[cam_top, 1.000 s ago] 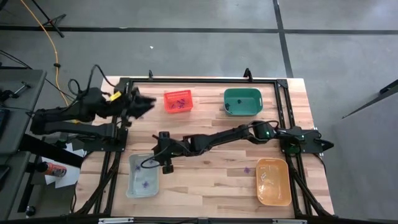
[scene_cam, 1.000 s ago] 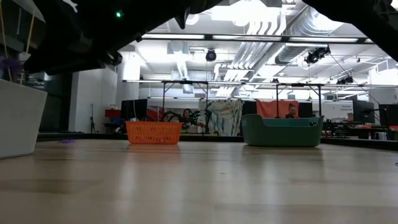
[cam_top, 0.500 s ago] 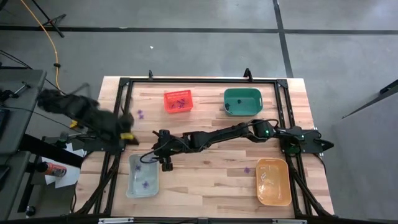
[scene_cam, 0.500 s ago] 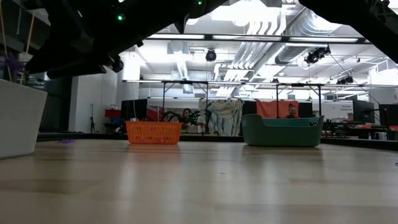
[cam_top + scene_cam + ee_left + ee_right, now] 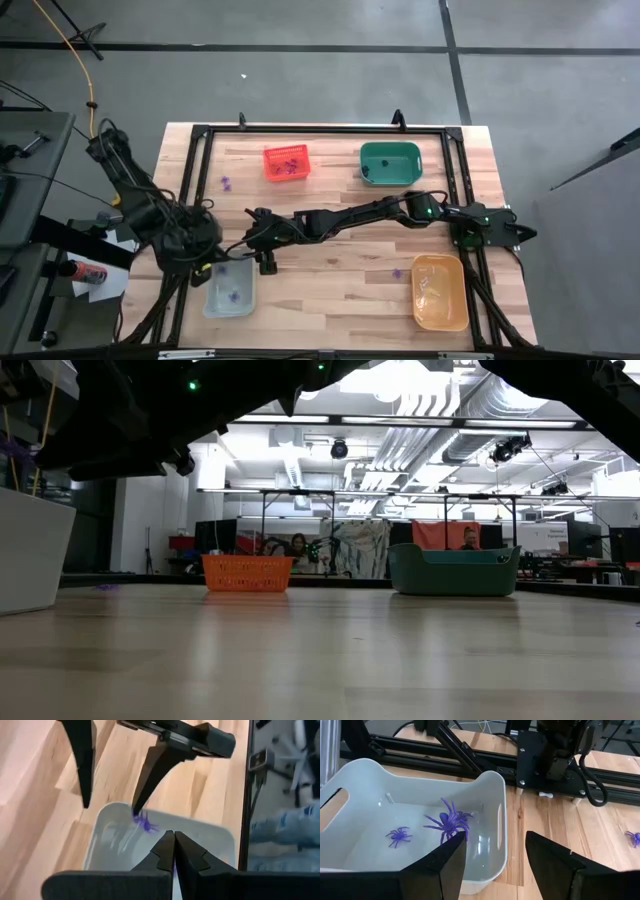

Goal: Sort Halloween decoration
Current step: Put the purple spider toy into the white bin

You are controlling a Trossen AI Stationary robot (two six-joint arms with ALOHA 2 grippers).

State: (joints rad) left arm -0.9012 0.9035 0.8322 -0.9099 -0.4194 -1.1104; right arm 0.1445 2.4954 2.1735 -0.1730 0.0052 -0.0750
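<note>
The right gripper [image 5: 495,852] hangs open over the clear bin [image 5: 490,785] to drop spiders [image 5: 447,822]; left gripper [image 5: 174,851] is closed, empty.

Left arm is folded up tight by the left edge of the desk, elbow sticking out past it, and its left hand [image 5: 173,851] has both fingers pressed flat together, nothing between them. Right arm is stretched long and low from the right edge across the middle of the desk, with the right hand [image 5: 262,252] half open, pointing down, toward the front-left corner.
</note>
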